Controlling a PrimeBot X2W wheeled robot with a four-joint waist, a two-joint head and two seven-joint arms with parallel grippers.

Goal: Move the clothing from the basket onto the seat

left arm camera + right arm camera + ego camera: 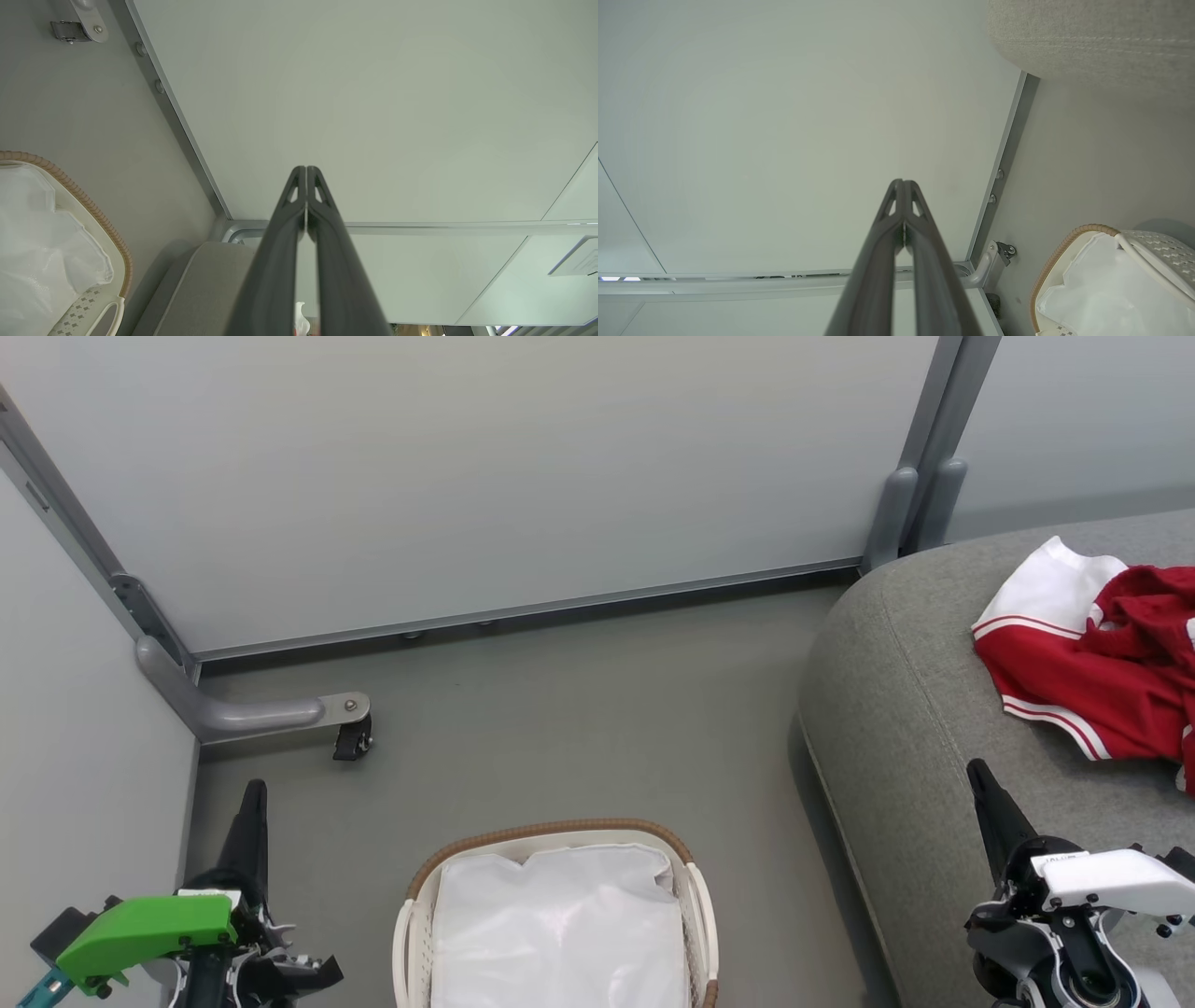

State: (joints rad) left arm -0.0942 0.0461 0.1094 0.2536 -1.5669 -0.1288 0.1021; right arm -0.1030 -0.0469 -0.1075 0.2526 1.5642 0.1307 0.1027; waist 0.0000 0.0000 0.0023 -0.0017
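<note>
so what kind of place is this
Probably a staged home corner in a lab or test space: pale partition panels on a castor foot, a grey sofa holding red clothing, and a laundry basket on grey floor.

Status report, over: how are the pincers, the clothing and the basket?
Left pincer and right pincer shut, holding nothing. Clothing lies on the seat. Basket shows white liner inside. Nothing seen in the way.

Nothing can be read: the tiny dark print on the white plastic wrist cover (1106, 877), lower right, is too small.
</note>
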